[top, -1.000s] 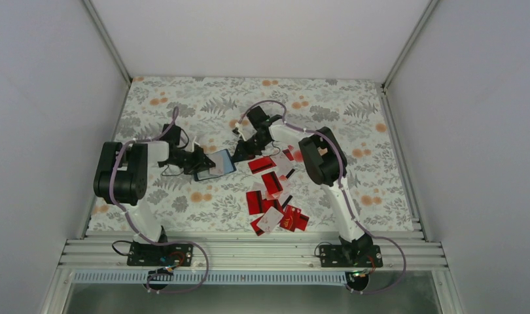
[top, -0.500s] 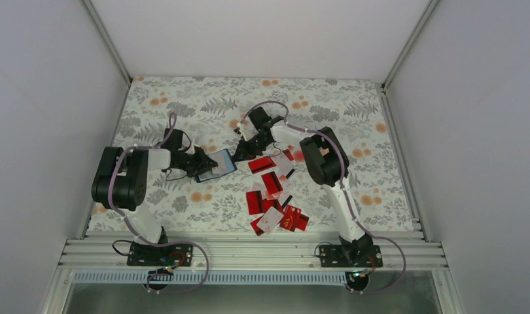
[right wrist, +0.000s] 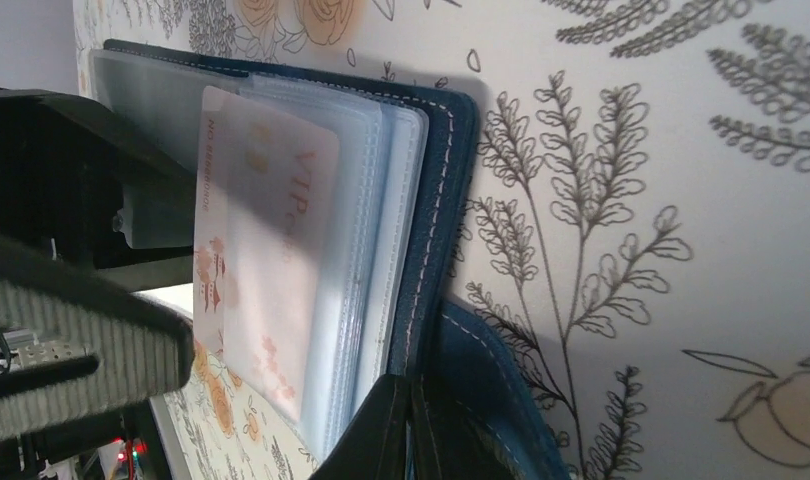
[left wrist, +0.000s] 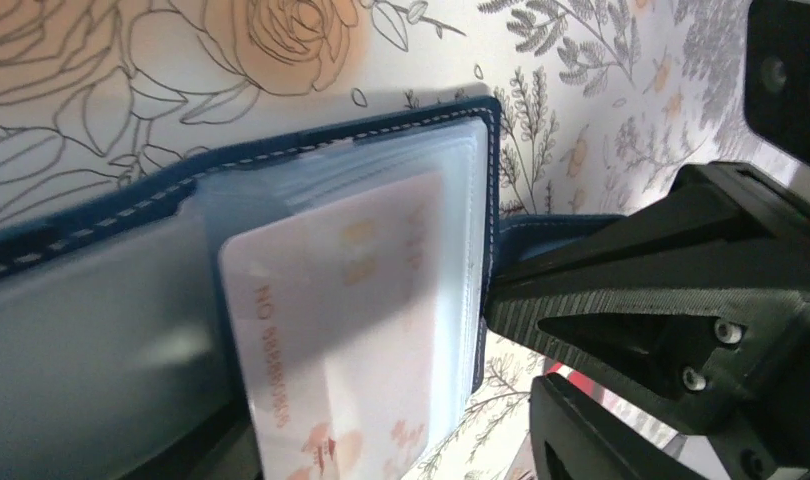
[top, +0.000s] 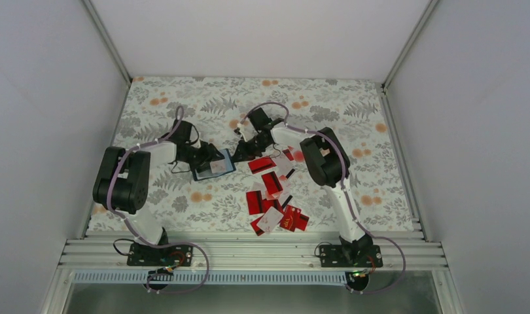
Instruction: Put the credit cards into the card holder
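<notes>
Right wrist view: right end effector [right wrist: 411, 432] clenches the stitched navy card holder [right wrist: 437, 200]; left end effector [right wrist: 166, 280] unclear.

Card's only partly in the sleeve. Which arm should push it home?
Left. The left tool is open, right at the white card, carrying nothing. The right tool is shut on the card holder edge, steadying it; letting go would probably let it shift.
</notes>
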Controlling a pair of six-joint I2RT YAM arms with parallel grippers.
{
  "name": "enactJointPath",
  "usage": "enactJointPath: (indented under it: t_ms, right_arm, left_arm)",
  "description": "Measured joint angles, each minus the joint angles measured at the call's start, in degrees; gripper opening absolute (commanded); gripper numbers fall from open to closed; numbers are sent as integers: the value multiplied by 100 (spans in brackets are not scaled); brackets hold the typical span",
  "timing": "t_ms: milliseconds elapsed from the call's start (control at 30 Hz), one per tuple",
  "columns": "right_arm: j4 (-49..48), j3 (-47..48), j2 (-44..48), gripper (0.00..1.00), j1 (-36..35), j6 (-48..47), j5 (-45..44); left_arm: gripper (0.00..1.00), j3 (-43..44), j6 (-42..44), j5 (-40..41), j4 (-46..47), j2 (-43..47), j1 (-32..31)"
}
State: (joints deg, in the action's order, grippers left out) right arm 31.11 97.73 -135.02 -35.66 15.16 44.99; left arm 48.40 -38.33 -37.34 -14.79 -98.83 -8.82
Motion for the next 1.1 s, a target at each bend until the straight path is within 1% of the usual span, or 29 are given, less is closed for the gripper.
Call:
enactJointPath:
  t_ms: [100, 233, 300, 367, 400, 433, 567, 833, 1000, 1100]
  right_arm:
    - [-28, 0, -2, 4, -35, 42, -2]
    - [-48, 0, -2, 4, -138, 87, -4]
    - [-50, 0, 0, 4, -184, 107, -9]
    - [-59, 0, 0, 4, -216, 125, -9]
    - [-70, 0, -2, 4, -232, 133, -9]
    - [-81, 0, -2, 4, -251, 142, -9]
    - [-125, -15, 0, 4, -297, 229, -28]
    - [-262, -118, 52, 4, -302, 363, -37]
    - [-214, -118, 83, 4, -306, 365, -111]
    - [-160, -120, 111, 4, -308, 356, -184]
  left_arm:
    - [66, 157, 101, 323, -334, 61, -107]
    - [68, 289, 192, 664, -785, 146, -188]
    - [71, 411, 234, 879, -1062, 146, -245]
    - [83, 535, 291, 1097, -1331, 144, -299]
    - [96, 597, 310, 1189, -1464, 138, -326]
    - [100, 662, 334, 1266, -1587, 136, -350]
    - [100, 911, 431, 1641, -2002, 94, -433]
    - [100, 1106, 568, 2437, -2667, 74, -658]
    - [100, 1110, 721, 2715, -3064, 190, -673]
    - [100, 1110, 831, 2837, -3228, 424, -671]
